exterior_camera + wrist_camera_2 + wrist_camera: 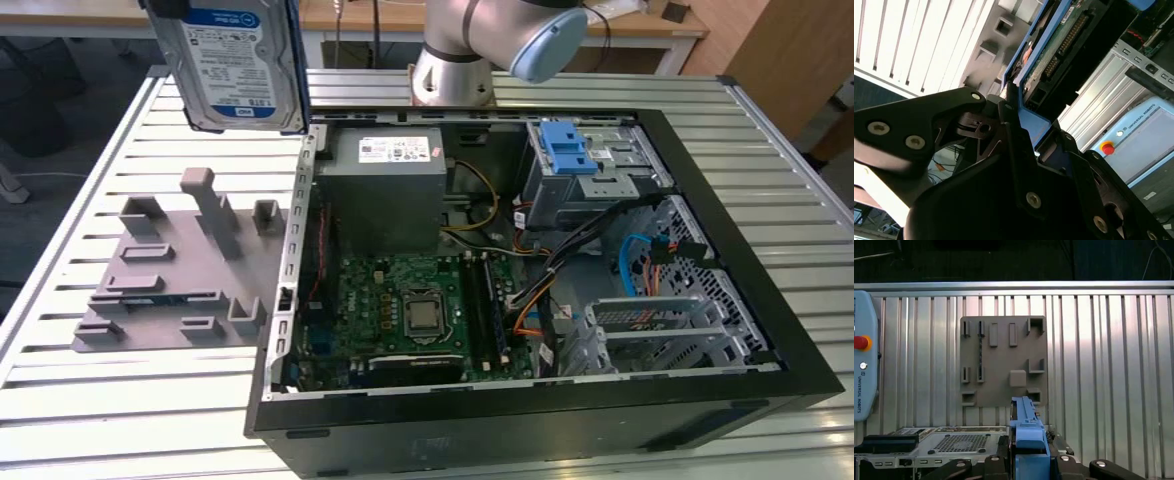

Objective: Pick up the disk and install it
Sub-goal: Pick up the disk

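Observation:
The disk (234,62) hangs upright in the air over the table's far corner at the exterior view's left, its blue-and-white label facing the camera, a blue rail along its edge. It is above and just outside the open computer case (534,260). In the second wrist view my gripper (1021,112) is shut on the disk's blue rail (1031,125), with the disk's circuit-board underside (1064,45) stretching away from the fingers. The first wrist view has the same blue rail (1026,427) clamped between the black fingers (996,462).
Inside the case sit a grey power supply (387,190), a drive cage with a blue latch (574,160), the motherboard and loose cables. A grey fixture plate (174,270) with upright pegs lies on the slatted table beside the case. The arm's base (454,70) stands behind.

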`<state>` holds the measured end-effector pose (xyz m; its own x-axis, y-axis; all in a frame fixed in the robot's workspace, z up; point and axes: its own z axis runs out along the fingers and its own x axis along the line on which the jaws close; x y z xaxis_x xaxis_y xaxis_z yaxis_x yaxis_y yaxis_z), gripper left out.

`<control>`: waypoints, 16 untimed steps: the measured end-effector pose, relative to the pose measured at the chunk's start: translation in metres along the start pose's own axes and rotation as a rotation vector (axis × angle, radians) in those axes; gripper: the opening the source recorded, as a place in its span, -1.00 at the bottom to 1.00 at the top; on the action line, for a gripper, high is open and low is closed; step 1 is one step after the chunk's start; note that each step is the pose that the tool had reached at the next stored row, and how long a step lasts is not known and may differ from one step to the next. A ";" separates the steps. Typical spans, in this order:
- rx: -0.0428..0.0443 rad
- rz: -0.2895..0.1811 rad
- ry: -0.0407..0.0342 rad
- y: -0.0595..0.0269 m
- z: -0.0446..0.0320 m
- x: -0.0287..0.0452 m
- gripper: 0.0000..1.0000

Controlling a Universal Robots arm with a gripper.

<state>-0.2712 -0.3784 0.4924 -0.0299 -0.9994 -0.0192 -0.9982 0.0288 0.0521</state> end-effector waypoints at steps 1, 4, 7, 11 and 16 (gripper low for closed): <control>-0.0007 0.000 0.0001 -0.0034 -0.0002 0.0004 -0.27; -0.0023 0.000 0.0001 -0.0125 -0.0007 0.0017 -0.27; -0.0044 0.000 0.0001 -0.0210 -0.0011 0.0028 -0.27; -0.0073 0.000 0.0003 -0.0304 -0.0017 0.0050 -0.27; -0.0076 0.000 0.0001 -0.0347 -0.0020 0.0095 -0.27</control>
<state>-0.2367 -0.3890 0.4924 -0.0300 -0.9994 -0.0191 -0.9978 0.0288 0.0596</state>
